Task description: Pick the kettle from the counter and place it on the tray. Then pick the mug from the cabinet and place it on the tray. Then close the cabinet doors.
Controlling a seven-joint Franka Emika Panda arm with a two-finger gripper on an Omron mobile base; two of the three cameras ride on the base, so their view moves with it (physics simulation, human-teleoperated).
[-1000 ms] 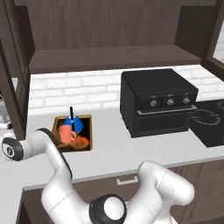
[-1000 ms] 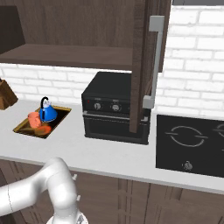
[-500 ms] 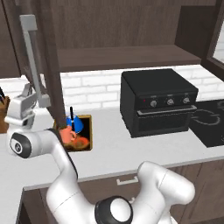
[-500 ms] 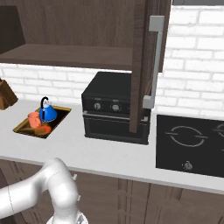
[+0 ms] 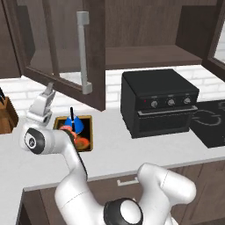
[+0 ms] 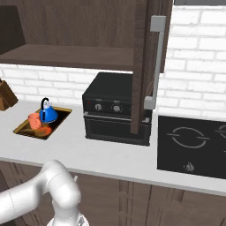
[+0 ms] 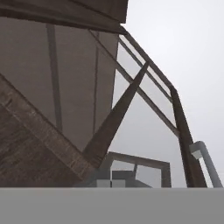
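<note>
The blue kettle [image 5: 76,125] [image 6: 48,114] and the orange mug [image 6: 34,119] stand on the gold-rimmed tray [image 5: 86,132] [image 6: 58,120] on the counter [image 5: 114,145]. In the left base view my arm partly hides the mug. My gripper [image 5: 49,88] is shut on nothing and points up at the lower rail of the left cabinet door [image 5: 94,57]. That door stands half swung in front of the cabinet [image 5: 145,57], its silver handle [image 5: 83,52] [image 7: 203,157] facing out. The right cabinet door [image 6: 141,66] stands open, edge-on to the right base view.
A black oven [image 5: 160,103] [image 6: 117,108] sits on the counter under the cabinet. A black cooktop [image 5: 213,125] [image 6: 194,145] lies to its right. A wooden knife block [image 5: 6,116] [image 6: 5,95] stands at the far left.
The left cabinet door has swung rightward toward the cabinet. My arm has risen and moved right along with it, the gripper staying shut. Kettle, mug and tray have not moved.
</note>
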